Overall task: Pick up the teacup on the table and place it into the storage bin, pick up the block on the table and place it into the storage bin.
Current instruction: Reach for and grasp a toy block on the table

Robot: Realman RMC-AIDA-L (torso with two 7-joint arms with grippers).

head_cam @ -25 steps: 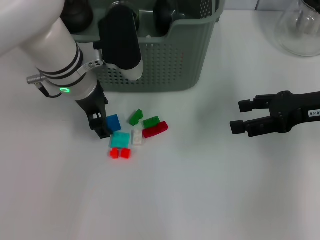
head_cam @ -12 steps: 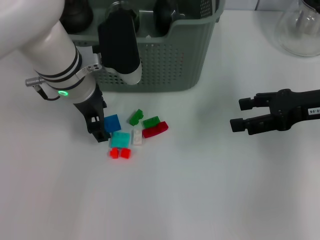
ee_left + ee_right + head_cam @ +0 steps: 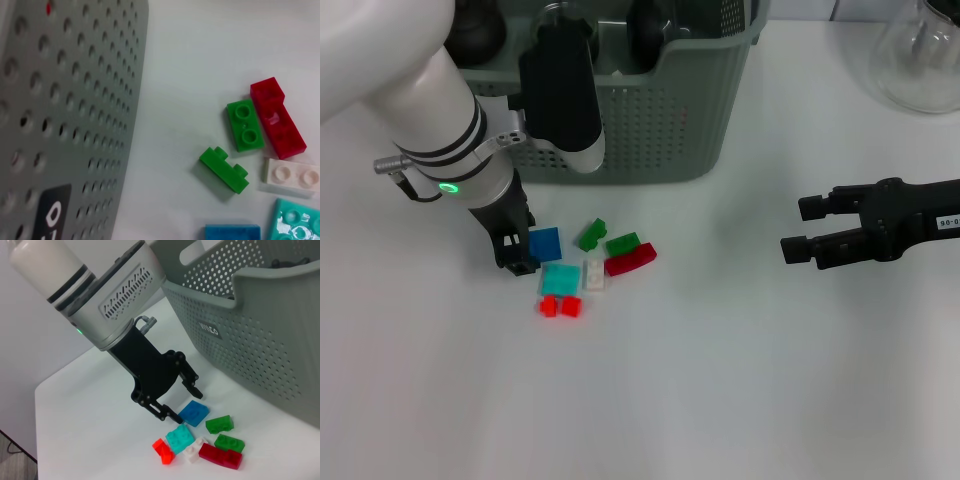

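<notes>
Eight small bricks are clustered on the table (image 3: pixel 720 400) just in front of the storage bin (image 3: pixel 650 130), which stands at the far edge. The left pincer (image 3: pixel 517 245) is held low at the cluster's left side, its fingers spread and nothing gripped, with the blue block (image 3: pixel 545 244) lying just beside the inner finger, as the right wrist view shows. Over the last second the pincer has stayed almost still beside the cluster; the block is not yet held, and no brick appears shifted. It is judged that the pincer is being held in place before a grasp is closed. Beside the blue block lie a teal block (image 3: pixel 560 279), a white one (image 3: pixel 593 274), two green ones, a dark red one (image 3: pixel 631 259) and two bright red ones (image 3: pixel 560 306). No teacup is seen on the table. The right pincer (image 3: pixel 798 230) is held parked and unclenched toward the table's right edge, unchanged, near a glass flask (image 3: pixel 920 55) at the far right corner.
</notes>
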